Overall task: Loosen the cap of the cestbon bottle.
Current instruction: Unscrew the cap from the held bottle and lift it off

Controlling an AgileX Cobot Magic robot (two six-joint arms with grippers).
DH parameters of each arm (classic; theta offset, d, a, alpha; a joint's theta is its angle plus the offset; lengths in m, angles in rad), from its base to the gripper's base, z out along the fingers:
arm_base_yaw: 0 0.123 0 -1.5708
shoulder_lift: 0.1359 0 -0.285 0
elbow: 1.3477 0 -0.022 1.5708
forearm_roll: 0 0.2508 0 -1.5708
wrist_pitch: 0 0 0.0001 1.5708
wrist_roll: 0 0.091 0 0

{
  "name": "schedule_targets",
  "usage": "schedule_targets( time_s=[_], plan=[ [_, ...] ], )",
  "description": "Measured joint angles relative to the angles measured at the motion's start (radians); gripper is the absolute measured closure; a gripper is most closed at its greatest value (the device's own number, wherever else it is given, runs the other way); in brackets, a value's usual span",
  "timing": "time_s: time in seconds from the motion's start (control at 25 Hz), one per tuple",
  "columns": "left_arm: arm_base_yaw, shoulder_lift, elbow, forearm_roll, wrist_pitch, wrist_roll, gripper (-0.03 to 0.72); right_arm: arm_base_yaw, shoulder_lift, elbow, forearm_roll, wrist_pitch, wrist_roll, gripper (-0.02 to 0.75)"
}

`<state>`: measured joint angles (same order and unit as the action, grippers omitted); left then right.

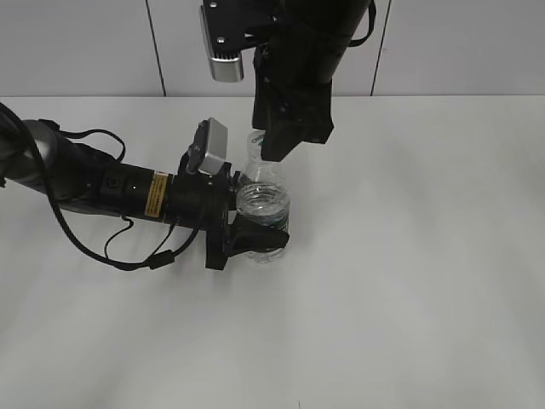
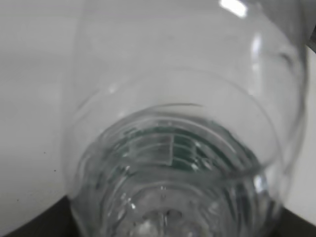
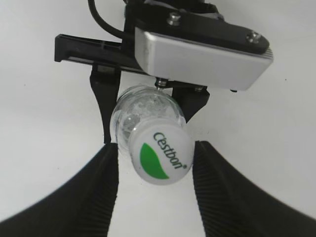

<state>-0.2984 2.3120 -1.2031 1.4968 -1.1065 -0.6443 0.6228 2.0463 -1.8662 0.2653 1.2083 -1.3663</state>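
Right jaws (image 3: 155, 170) stand apart flanking the cap (image 3: 162, 159); left jaws (image 1: 252, 223) clamp the cestbon bottle (image 1: 262, 204).

The cap (image 3: 160, 157) was white, marked on top with a green leaf shape and small green "Cestbon" lettering. The cestbon bottle (image 1: 261, 209) was clear plastic, with a dark green label band showing through its ribbed wall in the left wrist view. Both arms and each tool were black, the left arm (image 1: 128, 189) bore a small yellow sticker, the wrist camera housings were silver-grey, and the worktop (image 1: 409, 281) was plain white.
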Motion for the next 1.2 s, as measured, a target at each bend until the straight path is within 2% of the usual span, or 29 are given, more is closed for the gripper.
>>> schedule_targets(
  time_s=[0.28, 0.44, 0.64, 0.96, 1.2],
  plan=[
    [0.0, 0.0, 0.0, -0.001, 0.0, -0.003, 0.276, 0.0, -0.024, 0.0, 0.0, 0.002, 0.039, 0.37],
    [0.0, 0.0, 0.0, -0.001, 0.0, -0.004, 0.276, 0.0, -0.042, -0.009, -0.025, 0.002, 0.147, 0.37],
    [0.0, 0.0, 0.0, -0.001, 0.0, -0.004, 0.276, 0.0, -0.043, -0.082, -0.059, 0.002, 0.467, 0.37],
    [0.0, 0.0, 0.0, -0.002, 0.0, -0.004, 0.276, 0.0, -0.043, -0.15, -0.119, 0.006, 1.224, 0.37],
    [0.0, 0.0, 0.0, -0.013, 0.0, -0.006, 0.276, 0.0, -0.043, -0.15, -0.072, 0.009, 1.498, 0.37]
  ],
)
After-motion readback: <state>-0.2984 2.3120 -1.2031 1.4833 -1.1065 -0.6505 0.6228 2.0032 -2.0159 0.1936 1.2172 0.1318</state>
